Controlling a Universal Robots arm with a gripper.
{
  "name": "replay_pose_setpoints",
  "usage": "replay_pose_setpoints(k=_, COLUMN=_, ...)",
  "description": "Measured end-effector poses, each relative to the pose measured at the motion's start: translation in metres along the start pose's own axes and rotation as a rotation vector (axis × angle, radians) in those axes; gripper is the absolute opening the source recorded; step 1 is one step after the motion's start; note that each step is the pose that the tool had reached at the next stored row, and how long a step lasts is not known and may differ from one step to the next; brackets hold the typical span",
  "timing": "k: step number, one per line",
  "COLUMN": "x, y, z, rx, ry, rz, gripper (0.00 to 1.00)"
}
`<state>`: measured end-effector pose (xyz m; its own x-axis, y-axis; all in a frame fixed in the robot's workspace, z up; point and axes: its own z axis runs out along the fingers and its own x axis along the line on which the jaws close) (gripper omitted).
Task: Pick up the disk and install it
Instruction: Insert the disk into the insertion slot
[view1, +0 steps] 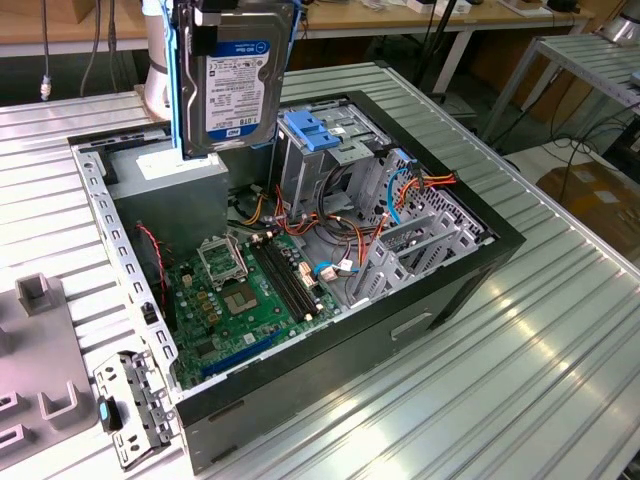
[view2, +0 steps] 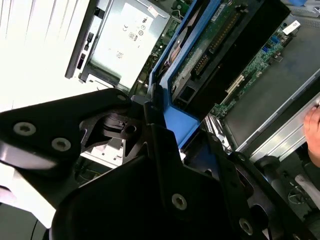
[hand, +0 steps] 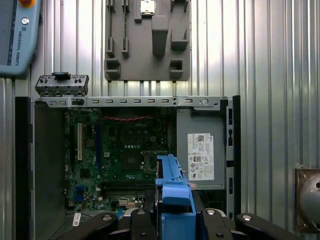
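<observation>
- The gripper (hand: 175, 222) points straight down over the open computer case (view1: 450, 290). In the first wrist view we look along it into the case interior.
- Claw state: the fingers (view2: 90, 115) are clamped onto the disk (view1: 238, 80). In the second wrist view the black finger parts press against its blue carrier rail from either side.
- The disk is lifted clear of the table (view1: 540, 400). It hangs upright on edge beneath the gripper, with its label facing the exterior camera and a blue rail running down the edge on the exterior view's left.
- In the exterior view the disk sits over the far end of the case, its lower edge in front of the grey power supply box (view1: 170, 185). We cannot tell whether the two touch.
- The blue latch bracket (view1: 320, 135) on the metal cage stands just to the exterior view's right of the disk.
- In the first wrist view the disk appears edge-on, over the line between the motherboard (hand: 120, 155) and the power supply box.
- A grey fixture plate (view1: 40, 380) and a loose metal bracket (view1: 130, 405) lie on the table beside the case.
</observation>
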<state>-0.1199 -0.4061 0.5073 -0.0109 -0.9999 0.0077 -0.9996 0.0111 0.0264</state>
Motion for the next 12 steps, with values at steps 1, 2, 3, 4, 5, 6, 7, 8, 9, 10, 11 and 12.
replay_pose_setpoints(k=1, x=0.0000, y=0.0000, z=0.0000, rx=0.0000, ry=0.0000, rz=0.000, gripper=0.37)
replay_pose_setpoints(k=2, x=0.0000, y=-0.0001, z=0.0000, rx=0.0000, ry=0.0000, rz=0.000, gripper=0.37)
replay_pose_setpoints(k=3, x=0.0001, y=-0.0001, z=0.0000, rx=0.0000, ry=0.0000, rz=0.000, gripper=0.37)
replay_pose_setpoints(k=4, x=0.0005, y=-0.0001, z=0.0000, rx=0.0001, ry=0.0000, rz=0.000, gripper=0.37)
replay_pose_setpoints(k=5, x=0.0009, y=-0.0001, z=0.0000, rx=0.0000, ry=0.0000, rz=0.000, gripper=0.37)
replay_pose_setpoints(k=6, x=0.0016, y=-0.0001, z=0.0000, rx=0.0000, ry=0.0001, rz=0.000, gripper=0.37)
replay_pose_setpoints(k=7, x=0.0026, y=-0.0001, z=0.0000, rx=0.0000, ry=0.0001, rz=0.000, gripper=0.37)
replay_pose_setpoints(k=8, x=0.0036, y=-0.0001, z=0.0000, rx=0.0000, ry=0.0000, rz=0.000, gripper=0.37)
replay_pose_setpoints(k=9, x=0.0045, y=-0.0001, z=0.0000, rx=0.0000, ry=0.0000, rz=0.000, gripper=0.37)
replay_pose_setpoints(k=10, x=0.0058, y=-0.0001, z=0.0001, rx=0.0000, ry=0.0000, rz=0.000, gripper=0.37)
replay_pose_setpoints(k=11, x=0.0071, y=-0.0001, z=0.0001, rx=0.0000, ry=0.0000, rz=0.000, gripper=0.37)
replay_pose_setpoints(k=12, x=0.0089, y=-0.0001, z=0.0001, rx=0.0001, ry=0.0000, rz=0.000, gripper=0.37)
